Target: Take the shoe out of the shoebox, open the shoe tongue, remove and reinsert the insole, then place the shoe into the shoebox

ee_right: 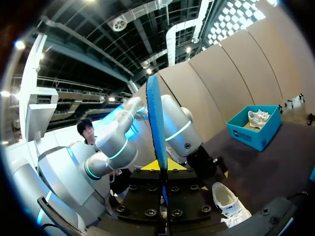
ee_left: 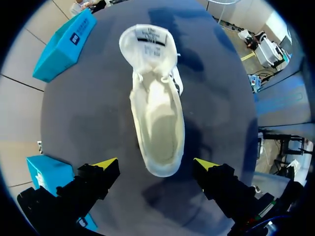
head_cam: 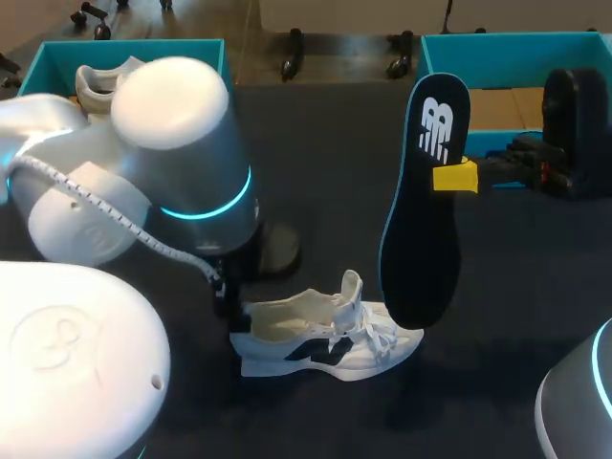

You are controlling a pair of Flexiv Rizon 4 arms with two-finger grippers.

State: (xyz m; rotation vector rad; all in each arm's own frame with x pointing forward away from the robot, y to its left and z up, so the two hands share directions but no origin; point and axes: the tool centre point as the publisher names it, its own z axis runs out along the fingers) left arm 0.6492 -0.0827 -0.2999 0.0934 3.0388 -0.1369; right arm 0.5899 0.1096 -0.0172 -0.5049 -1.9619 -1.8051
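Shoe [head_cam: 325, 337], white with dark side stripes, sits on its sole on the dark surface [head_cam: 316, 143], outside both boxes, with its toe toward our right arm. Its tongue [head_cam: 352, 285] stands pulled up, and the pale inside lies open. Our left fingers [ee_left: 105, 165] are spread wide, one yellow tip on each side of the heel. A gap shows between each tip and the shoe.

Our right fingers [head_cam: 454, 178] pinch the insole [head_cam: 426, 220] from both sides near its heel end and hold it upright in the air. Its dark face, with a white mark, is turned toward the head camera, and a blue rim shows. Its lower end hangs in front of the shoe's toe; we cannot tell whether the two touch.

At the far left corner, the left shoebox [head_cam: 48, 59], teal, holds a second shoe [head_cam: 96, 84]. The right shoebox [head_cam: 507, 46], also teal, stands at the far right, behind our right arm.
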